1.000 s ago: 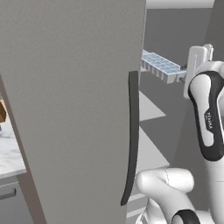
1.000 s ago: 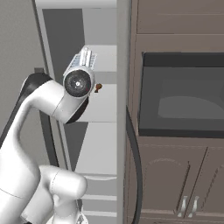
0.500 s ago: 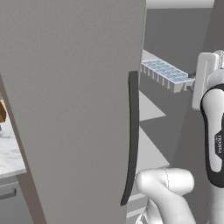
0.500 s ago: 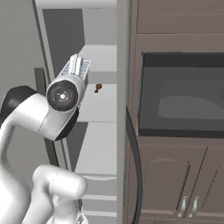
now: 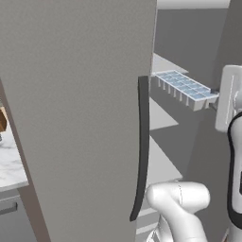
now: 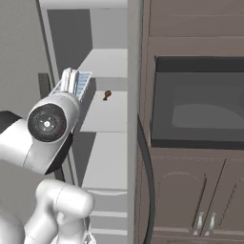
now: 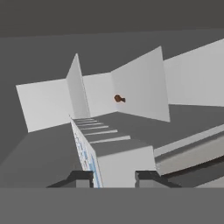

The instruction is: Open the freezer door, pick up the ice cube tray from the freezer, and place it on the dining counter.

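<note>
Pale blue-grey plastic makes up the ice cube tray [image 5: 185, 88], a long narrow rectangle with two rows of little square cups, their rims lighter than the hollows. It hangs level in the air in front of the open freezer, clear of the shelves, its right end pinched in the gripper [image 7: 113, 178], whose jaws are well apart, with the tray's end between them. From the right base camera the tray [image 6: 82, 84] shows end-on, just above the arm's round dark-faced joint. In the hand camera the tray runs away from the finger tips [image 7: 81, 178] as a thin ribbed strip with a blue line of cups.

No readable writing shows.

The door next to the freezer's [image 5: 80, 118], flat mid-grey, stands closed at the near left, its long dark curved handle [image 5: 141, 151] along its right edge. White shelves [image 6: 107, 109] step down inside the cavity; a small brown object [image 6: 107, 95] sits far back on one. Right of the freezer stand brown cabinets [image 6: 190, 190] with a dark built-in oven [image 6: 198, 102]. A sliver of white marble worktop [image 5: 12, 165] shows at far left.
</note>
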Robot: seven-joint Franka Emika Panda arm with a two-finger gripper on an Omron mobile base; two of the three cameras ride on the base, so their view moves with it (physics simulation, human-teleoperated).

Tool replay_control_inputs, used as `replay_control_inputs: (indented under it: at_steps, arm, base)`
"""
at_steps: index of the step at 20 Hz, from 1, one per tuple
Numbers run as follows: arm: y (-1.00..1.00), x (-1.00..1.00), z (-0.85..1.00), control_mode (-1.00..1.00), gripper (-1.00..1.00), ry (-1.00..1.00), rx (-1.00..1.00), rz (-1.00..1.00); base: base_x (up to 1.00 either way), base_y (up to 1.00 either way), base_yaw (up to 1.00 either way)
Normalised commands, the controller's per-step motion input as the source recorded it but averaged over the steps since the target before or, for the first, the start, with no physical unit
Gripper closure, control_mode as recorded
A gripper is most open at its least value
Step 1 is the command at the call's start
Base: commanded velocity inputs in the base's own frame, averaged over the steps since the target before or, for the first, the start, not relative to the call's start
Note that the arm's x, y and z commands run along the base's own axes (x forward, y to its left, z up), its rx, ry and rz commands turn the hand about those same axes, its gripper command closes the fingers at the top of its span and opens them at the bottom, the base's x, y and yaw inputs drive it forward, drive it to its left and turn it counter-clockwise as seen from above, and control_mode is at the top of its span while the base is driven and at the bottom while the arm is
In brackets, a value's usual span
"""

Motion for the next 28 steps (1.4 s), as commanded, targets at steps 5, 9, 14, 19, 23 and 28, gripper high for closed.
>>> replay_control_inputs:
  at_steps: [5, 9, 14, 19, 23, 28]
  arm:
    - [0.0, 0.0, 0.0, 1.0, 1.0, 0.0, 0.0, 0.0]
    - [0.0, 0.0, 0.0, 1.0, 1.0, 0.0, 0.0, 0.0]
    - [0.0, 0.0, 0.0, 1.0, 1.0, 0.0, 0.0, 0.0]
    - [0.0, 0.0, 0.0, 1.0, 1.0, 0.0, 0.0, 0.0]
    - [0.0, 0.0, 0.0, 1.0, 1.0, 0.0, 0.0, 0.0]
    - [0.0, 0.0, 0.0, 1.0, 1.0, 0.0, 0.0, 0.0]
  base:
    - [-0.73, 0.0, 0.0]
    - [-0.94, 0.01, 0.03]
    - [-0.96, 0.3, 0.14]
    - [-0.98, 0.22, 0.34]
    - [-0.87, 0.19, 0.48]
    - [-0.68, 0.18, 0.51]
